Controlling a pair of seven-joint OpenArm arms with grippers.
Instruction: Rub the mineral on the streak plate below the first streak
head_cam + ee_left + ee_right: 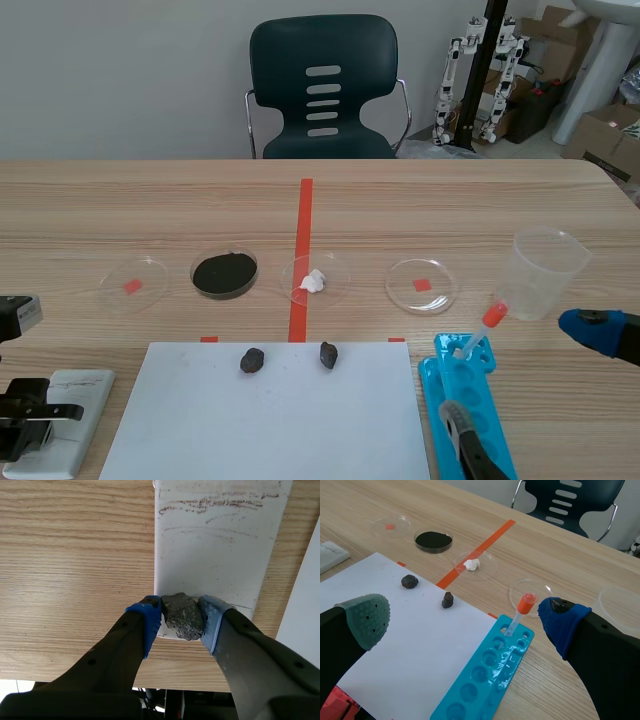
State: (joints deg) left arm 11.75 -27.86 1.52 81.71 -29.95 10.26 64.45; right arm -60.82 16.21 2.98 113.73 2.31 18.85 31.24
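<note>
My left gripper [181,625] is shut on a rough grey mineral [182,614], its blue pads pressed against both sides. The mineral sits over the near end of the white streak plate [220,555]; whether it touches the plate I cannot tell. A reddish-brown streak [215,502] runs across the plate's far end, with fainter marks just under it. In the scene view the plate [70,415] lies at the table's front left, under the left gripper [25,410]. My right gripper [465,615] is open and holds nothing, raised well above the table at the right [511,366].
A white paper sheet [270,420] holds two dark rocks [252,360] [328,354]. Behind it stand several petri dishes, one with black powder [224,273] and one with a white lump [315,280]. A blue well tray [470,410], a dropper [480,330] and a plastic cup [545,272] are at the right.
</note>
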